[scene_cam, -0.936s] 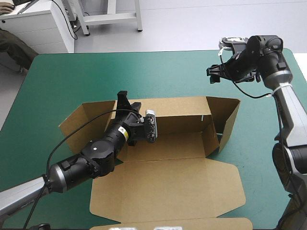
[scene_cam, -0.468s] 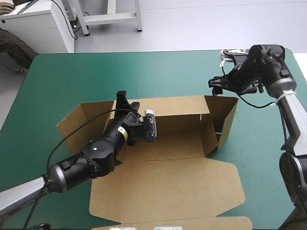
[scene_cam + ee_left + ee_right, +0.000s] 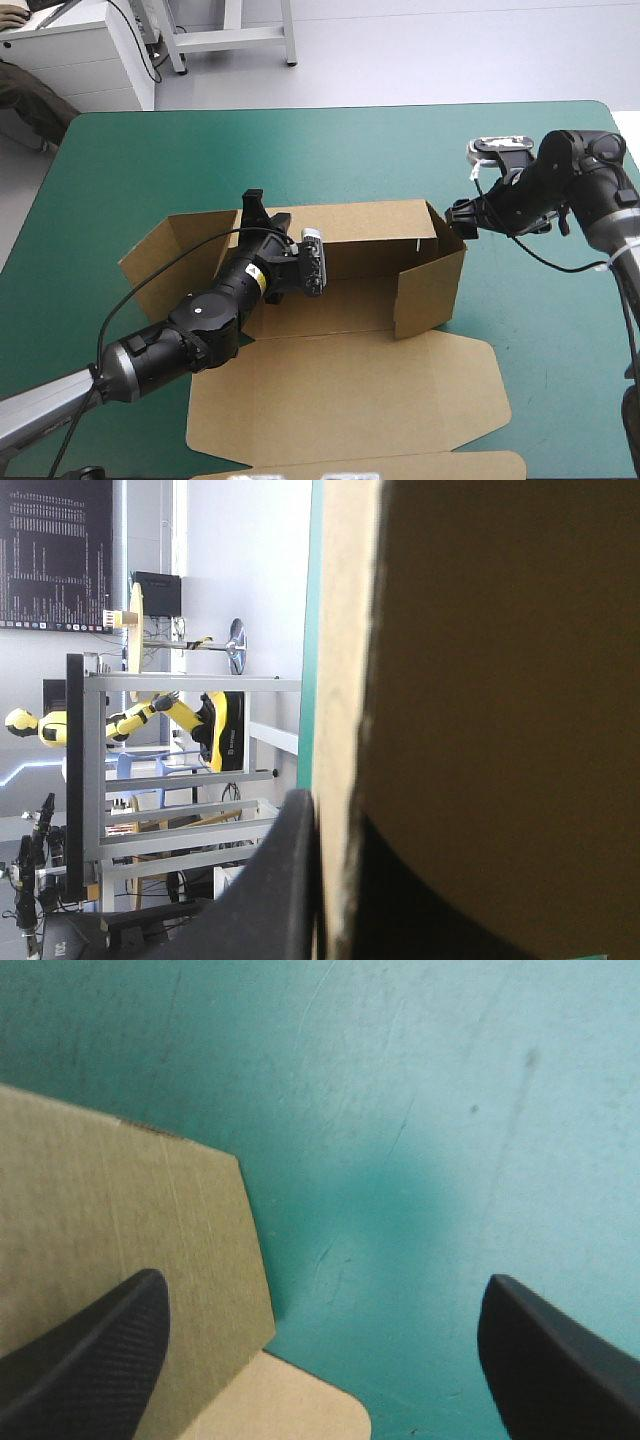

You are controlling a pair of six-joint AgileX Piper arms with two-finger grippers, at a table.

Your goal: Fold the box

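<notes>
On the teal-green cover [image 3: 300,150] the box [image 3: 370,300] sits mid-table, roughly half formed. At its left end the side flap [image 3: 150,262] stands splayed outward, not yet turned in. Just beside it the left gripper [image 3: 258,212] is clamped on the top edge of the back wall [image 3: 370,238]; in the left wrist view the brown board runs between its black fingers [image 3: 285,880], which are all but together on it, and this hold seems to keep the wall upright. The lid [image 3: 340,395] lies flat toward the near edge, untouched. Further right, the right end flap [image 3: 430,290] stands upright and turned in across the end. The right gripper [image 3: 462,222] sits just outside the far right corner, fingers [image 3: 90,1350] spread wide and holding nothing, with one over the board's edge. By my reckoning the left flap, the tucking of both ends and the front wall remain.
</notes>
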